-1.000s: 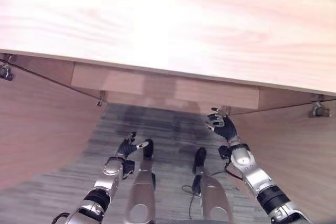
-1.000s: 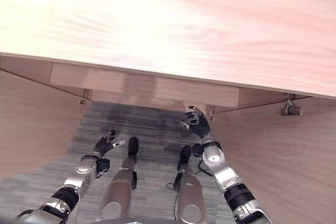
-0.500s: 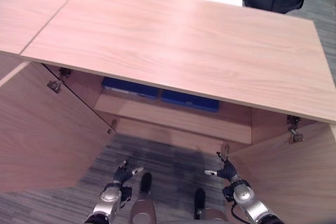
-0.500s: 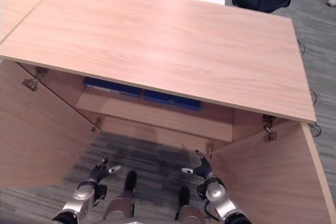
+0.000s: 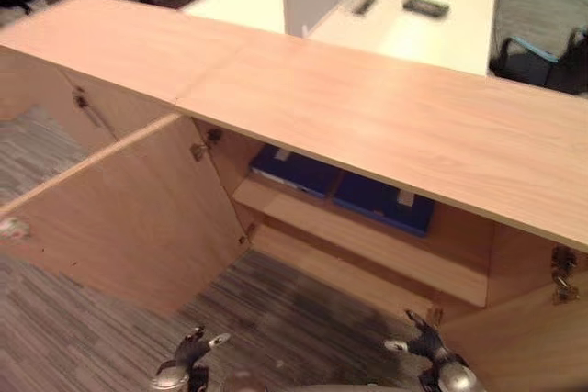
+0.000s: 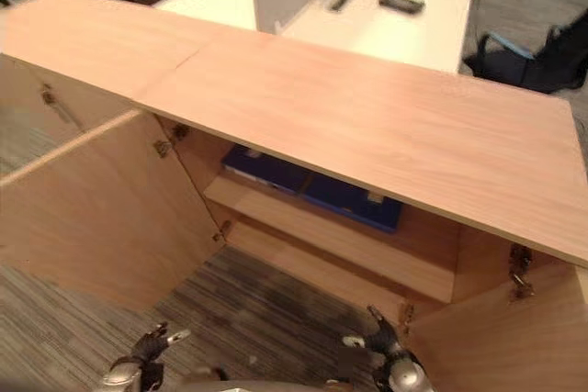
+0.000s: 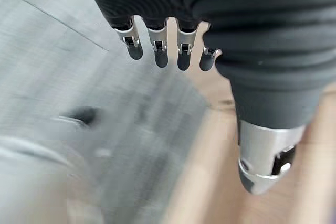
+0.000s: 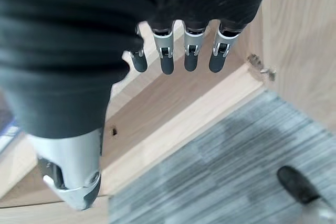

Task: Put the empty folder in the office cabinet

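Open cabinet (image 5: 367, 135), blue folders (image 5: 344, 188) shelved; view raised; left hand (image 5: 190, 352), right hand (image 5: 424, 346) lower, slack, empty.

blue folders (image 5: 342, 188) half hidden under cabinet top (image 5: 386, 126)

No readable text, numbers or signs anywhere. The blue folders (image 5: 342, 185) on the cabinet (image 6: 386, 126) shelf carried small pale tags, too small to read. The dark items on the white desk (image 5: 432, 20) behind were too blurred to show any print.
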Motion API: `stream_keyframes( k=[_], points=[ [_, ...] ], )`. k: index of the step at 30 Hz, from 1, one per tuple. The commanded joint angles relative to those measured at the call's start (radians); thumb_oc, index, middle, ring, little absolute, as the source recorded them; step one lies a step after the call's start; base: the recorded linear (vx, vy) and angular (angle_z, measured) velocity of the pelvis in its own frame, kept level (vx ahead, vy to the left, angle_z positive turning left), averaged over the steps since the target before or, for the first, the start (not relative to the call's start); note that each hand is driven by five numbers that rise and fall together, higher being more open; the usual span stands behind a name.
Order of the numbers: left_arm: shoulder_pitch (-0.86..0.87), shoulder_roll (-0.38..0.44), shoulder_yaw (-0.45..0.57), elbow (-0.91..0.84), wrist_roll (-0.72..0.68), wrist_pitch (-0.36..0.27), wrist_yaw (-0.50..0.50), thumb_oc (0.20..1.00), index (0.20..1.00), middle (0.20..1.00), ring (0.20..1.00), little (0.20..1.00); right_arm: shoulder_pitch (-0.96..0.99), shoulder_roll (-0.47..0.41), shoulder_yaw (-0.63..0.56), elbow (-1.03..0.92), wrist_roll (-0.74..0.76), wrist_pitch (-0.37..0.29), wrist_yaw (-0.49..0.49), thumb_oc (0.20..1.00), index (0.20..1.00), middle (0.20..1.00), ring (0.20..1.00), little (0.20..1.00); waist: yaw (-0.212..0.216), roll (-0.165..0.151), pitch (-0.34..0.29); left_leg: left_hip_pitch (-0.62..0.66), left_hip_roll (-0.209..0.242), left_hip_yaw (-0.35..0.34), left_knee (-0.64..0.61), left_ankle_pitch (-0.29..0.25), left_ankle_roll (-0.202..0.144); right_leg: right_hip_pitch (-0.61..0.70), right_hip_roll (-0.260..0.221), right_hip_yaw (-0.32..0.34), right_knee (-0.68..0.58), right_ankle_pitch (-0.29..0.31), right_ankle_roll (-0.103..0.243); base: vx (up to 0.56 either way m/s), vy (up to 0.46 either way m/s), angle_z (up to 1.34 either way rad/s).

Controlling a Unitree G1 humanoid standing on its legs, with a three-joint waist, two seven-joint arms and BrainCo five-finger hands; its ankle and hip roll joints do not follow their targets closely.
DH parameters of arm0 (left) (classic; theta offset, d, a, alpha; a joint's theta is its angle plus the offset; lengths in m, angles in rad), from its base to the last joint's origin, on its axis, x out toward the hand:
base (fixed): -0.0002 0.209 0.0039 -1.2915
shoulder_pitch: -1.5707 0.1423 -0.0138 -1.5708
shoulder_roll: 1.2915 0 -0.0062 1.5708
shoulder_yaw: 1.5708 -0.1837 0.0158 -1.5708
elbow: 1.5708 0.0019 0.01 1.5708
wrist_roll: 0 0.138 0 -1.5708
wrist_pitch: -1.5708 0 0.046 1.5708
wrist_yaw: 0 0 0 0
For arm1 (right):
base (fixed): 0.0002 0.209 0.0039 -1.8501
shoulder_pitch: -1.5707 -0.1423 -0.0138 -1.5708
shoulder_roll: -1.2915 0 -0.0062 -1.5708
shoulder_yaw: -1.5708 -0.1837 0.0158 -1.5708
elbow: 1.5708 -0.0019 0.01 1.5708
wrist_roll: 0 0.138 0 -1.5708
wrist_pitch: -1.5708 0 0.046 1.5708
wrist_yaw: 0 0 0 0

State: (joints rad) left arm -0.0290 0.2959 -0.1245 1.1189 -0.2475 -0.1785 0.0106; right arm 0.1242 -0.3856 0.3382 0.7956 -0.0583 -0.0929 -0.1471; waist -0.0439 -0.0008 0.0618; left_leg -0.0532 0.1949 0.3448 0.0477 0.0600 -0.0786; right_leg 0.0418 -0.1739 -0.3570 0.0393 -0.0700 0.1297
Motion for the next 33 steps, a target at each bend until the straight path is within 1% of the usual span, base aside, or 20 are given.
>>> stream_keyframes(
  k=[1,2,3,4,7,12,13,14,15,16,17,20,21,23,24,25,27,29,32,33],
  points=[
    [-0.019,0.041,0.016,0.002,0.036,-0.005,0.008,1.000,1.000,1.000,1.000,1.000,-0.089,0.037,-0.059,-0.004,0.044,-0.014,-0.005,1.000,1.000,1.000,1.000,1.000,-0.001,-0.024,0.026,0.108,0.096,0.016,0.043,-0.004,-0.098,-0.031,-0.004,-0.010,-0.048,0.053,0.006,0.01,0.173,0.96],
    [-0.018,0.041,0.016,0.007,0.042,-0.001,0.005,1.000,1.000,1.000,1.000,1.000,-0.090,0.038,-0.065,-0.003,0.049,-0.013,-0.005,1.000,1.000,1.000,1.000,1.000,-0.002,-0.020,0.015,0.125,0.105,0.016,0.028,-0.016,-0.110,-0.025,-0.009,-0.012,-0.055,0.046,0.016,-0.06,0.035,0.76],
    [-0.018,0.041,0.015,0.007,0.043,-0.001,0.005,1.000,1.000,1.000,1.000,1.000,-0.089,0.037,-0.065,-0.003,0.049,-0.014,-0.005,1.000,1.000,1.000,1.000,1.000,-0.003,-0.020,0.018,0.119,0.106,0.028,0.026,0.000,-0.102,-0.032,-0.011,-0.026,-0.051,0.060,0.010,-0.03,0.198,0.40],
    [-0.018,0.039,0.007,0.012,0.055,0.003,0.006,1.000,1.000,1.000,1.000,1.000,-0.095,0.044,-0.084,0.014,0.068,-0.009,-0.015,1.000,1.000,1.000,1.000,1.000,-0.002,-0.015,0.009,0.134,0.099,0.036,-0.017,-0.007,-0.113,-0.022,-0.031,-0.059,-0.062,0.085,0.025,-0.09,0.149,0.09],
    [-0.018,0.039,0.006,0.013,0.060,0.004,0.004,1.000,1.000,1.000,1.000,1.000,-0.101,0.049,-0.090,0.017,0.076,-0.008,-0.013,1.000,1.000,1.000,1.000,1.000,-0.001,-0.015,0.006,0.133,0.088,0.031,-0.032,-0.013,-0.111,-0.023,-0.041,-0.065,-0.062,0.096,0.031,-0.02,0.161,0.50],
    [-0.033,0.059,0.000,0.042,0.086,0.005,0.004,1.000,1.000,1.000,1.000,1.000,-0.131,0.085,-0.096,0.020,0.096,-0.005,-0.023,1.000,1.000,1.000,1.000,1.000,0.024,-0.044,0.012,0.127,0.015,-0.020,-0.059,-0.057,-0.073,-0.015,-0.105,-0.064,-0.046,0.138,0.063,-0.03,0.236,0.34],
    [-0.041,0.066,0.000,0.046,0.089,0.008,0.005,1.000,1.000,1.000,1.000,1.000,-0.147,0.102,-0.091,0.026,0.097,-0.002,-0.025,1.000,1.000,1.000,1.000,1.000,0.041,-0.057,0.017,0.119,-0.009,-0.040,-0.057,-0.073,-0.057,-0.013,-0.132,-0.073,-0.032,0.152,0.073,-0.03,0.199,0.29],
    [-0.041,0.067,0.000,0.046,0.089,0.008,0.005,1.000,1.000,1.000,1.000,1.000,-0.147,0.102,-0.091,0.027,0.097,-0.002,-0.025,1.000,1.000,1.000,1.000,1.000,0.040,-0.058,0.018,0.119,-0.010,-0.040,-0.056,-0.073,-0.056,-0.013,-0.133,-0.073,-0.032,0.151,0.074,-0.05,0.261,0.32],
    [-0.044,0.076,0.006,0.045,0.086,0.008,0.008,1.000,1.000,1.000,1.000,1.000,-0.155,0.117,-0.087,0.020,0.100,0.002,-0.025,1.000,1.000,1.000,1.000,1.000,0.055,-0.068,0.024,0.111,-0.030,-0.056,-0.057,-0.085,-0.041,-0.018,-0.153,-0.076,-0.011,0.160,0.083,-0.03,0.141,0.45],
    [-0.044,0.077,0.006,0.045,0.086,0.008,0.008,1.000,1.000,1.000,1.000,1.000,-0.155,0.118,-0.087,0.020,0.100,0.001,-0.025,1.000,1.000,1.000,1.000,1.000,0.055,-0.069,0.024,0.111,-0.031,-0.056,-0.057,-0.086,-0.040,-0.019,-0.154,-0.076,-0.010,0.159,0.084,-0.06,0.252,0.59],
    [-0.045,0.085,0.011,0.041,0.089,0.010,0.013,1.000,1.000,1.000,1.000,1.000,-0.161,0.134,-0.086,0.019,0.107,0.004,-0.027,1.000,1.000,1.000,1.000,1.000,0.067,-0.080,0.030,0.110,-0.054,-0.069,-0.069,-0.093,-0.025,-0.028,-0.172,-0.070,0.021,0.169,0.092,-0.04,0.174,0.61],
    [-0.043,0.097,0.010,0.025,0.094,0.008,0.020,1.000,1.000,1.000,1.000,1.000,-0.179,0.147,-0.084,0.025,0.117,0.005,-0.032,1.000,1.000,1.000,1.000,1.000,0.081,-0.088,0.050,0.114,-0.081,-0.086,-0.092,-0.093,-0.002,-0.052,-0.193,-0.055,0.082,0.217,0.108,-0.05,0.183,0.30],
    [-0.046,0.099,0.009,0.021,0.090,0.009,0.022,1.000,1.000,1.000,1.000,1.000,-0.183,0.152,-0.086,0.028,0.123,0.004,-0.033,1.000,1.000,1.000,1.000,1.000,0.080,-0.087,0.054,0.106,-0.086,-0.091,-0.097,-0.086,0.006,-0.073,-0.194,-0.032,0.118,0.228,0.110,-0.05,0.168,0.18],
    [-0.050,0.101,0.007,0.002,0.079,0.005,0.022,1.000,1.000,1.000,1.000,1.000,-0.179,0.157,-0.091,0.022,0.139,0.000,-0.030,1.000,1.000,1.000,1.000,1.000,0.071,-0.071,0.060,0.108,-0.089,-0.107,-0.116,-0.078,0.014,-0.109,-0.150,0.054,0.163,0.202,0.108,-0.01,0.178,0.43],
    [-0.052,0.100,0.004,-0.002,0.075,0.005,0.020,1.000,1.000,1.000,1.000,1.000,-0.173,0.153,-0.092,0.016,0.141,-0.001,-0.028,1.000,1.000,1.000,1.000,1.000,0.065,-0.061,0.058,0.111,-0.093,-0.122,-0.124,-0.078,0.017,-0.115,-0.111,0.089,0.161,0.159,0.098,0.05,0.197,0.57],
    [-0.052,0.098,-0.001,-0.006,0.069,0.002,0.017,1.000,1.000,1.000,1.000,1.000,-0.167,0.148,-0.094,0.013,0.144,-0.003,-0.028,1.000,1.000,1.000,1.000,1.000,0.060,-0.051,0.058,0.117,-0.099,-0.143,-0.128,-0.080,0.021,-0.114,-0.069,0.115,0.147,0.105,0.086,0.08,0.171,0.39],
    [-0.059,0.095,-0.017,-0.004,0.073,0.002,0.012,1.000,1.000,1.000,1.000,1.000,-0.155,0.140,-0.102,0.016,0.153,-0.006,-0.030,1.000,1.000,1.000,1.000,1.000,0.055,-0.044,0.056,0.110,-0.117,-0.173,-0.130,-0.073,0.026,-0.111,-0.029,0.130,0.106,0.072,0.068,0.07,0.088,0.44],
    [-0.062,0.091,-0.026,0.000,0.086,-0.001,0.011,1.000,1.000,1.000,1.000,1.000,-0.147,0.134,-0.104,0.018,0.149,-0.009,-0.031,1.000,1.000,1.000,1.000,1.000,0.059,-0.050,0.050,0.108,-0.136,-0.194,-0.133,-0.077,0.029,-0.090,-0.027,0.122,0.059,0.075,0.067,0.05,0.011,0.72],
    [-0.058,0.075,-0.018,-0.008,0.070,-0.007,0.013,1.000,1.000,1.000,1.000,1.000,-0.145,0.121,-0.102,0.039,0.140,-0.010,-0.026,1.000,1.000,1.000,1.000,1.000,0.067,-0.051,0.038,0.112,-0.140,-0.209,-0.135,-0.080,0.026,-0.067,-0.017,0.162,0.001,0.099,0.075,0.08,-0.041,0.62],
    [-0.054,0.070,-0.018,-0.014,0.066,-0.009,0.013,1.000,1.000,1.000,1.000,1.000,-0.144,0.118,-0.102,0.039,0.139,-0.009,-0.026,1.000,1.000,1.000,1.000,1.000,0.072,-0.052,0.036,0.113,-0.140,-0.210,-0.135,-0.080,0.026,-0.059,-0.021,0.159,-0.009,0.103,0.075,0.08,-0.031,0.50]
  ],
)
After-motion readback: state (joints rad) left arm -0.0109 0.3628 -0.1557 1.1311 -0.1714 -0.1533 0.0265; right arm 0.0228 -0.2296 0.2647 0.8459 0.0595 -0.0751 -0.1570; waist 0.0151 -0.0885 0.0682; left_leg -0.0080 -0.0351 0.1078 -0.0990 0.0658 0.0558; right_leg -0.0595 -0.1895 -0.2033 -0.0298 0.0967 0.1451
